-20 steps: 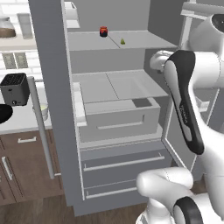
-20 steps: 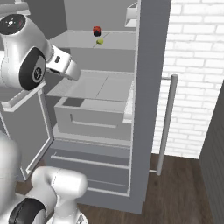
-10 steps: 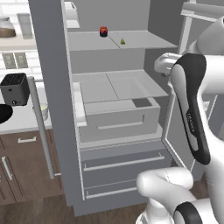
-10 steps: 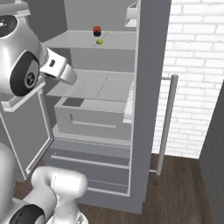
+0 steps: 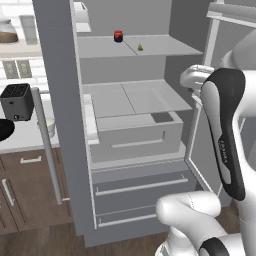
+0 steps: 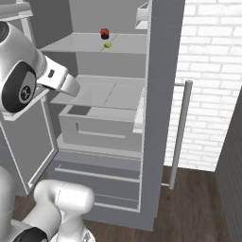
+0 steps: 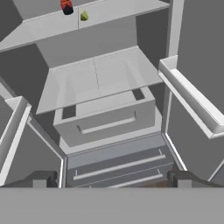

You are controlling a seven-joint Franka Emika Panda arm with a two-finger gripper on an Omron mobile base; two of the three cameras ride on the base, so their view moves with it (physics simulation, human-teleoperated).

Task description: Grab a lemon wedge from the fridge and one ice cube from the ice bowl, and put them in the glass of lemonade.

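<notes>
The fridge (image 5: 127, 135) has both doors swung wide open, so the arm can reach the shelves inside. The lemon wedge (image 5: 140, 47) sits on the top shelf (image 5: 165, 46), a small yellow-green bit, just beside a little jar w/ a red top and a dark lower part. They're close but apart. In the hand view the lemon wedge (image 7: 84, 16) is up near the top, so the hand looks aimed too low for it right now, more at the pull-out drawer (image 7: 105, 118) in the middle.

The gripper (image 7: 111, 179) has its fingers (image 7: 41, 179) spread far apart and holds nothing. Makes sense: it needs a wide gap to fit round the wedge.

Left of the fridge is the counter (image 5: 25, 142). The glass of lemonade (image 5: 48, 127) waits there, by the door handle, under the toaster (image 5: 16, 101). The black bowl (image 5: 4, 129) for ice peeks in at the edge. Can't see an ice cube, too small.

My guess: lemon comes first, so the hand should lift up to the top shelf next. Watch out not to bump the jar.
</notes>
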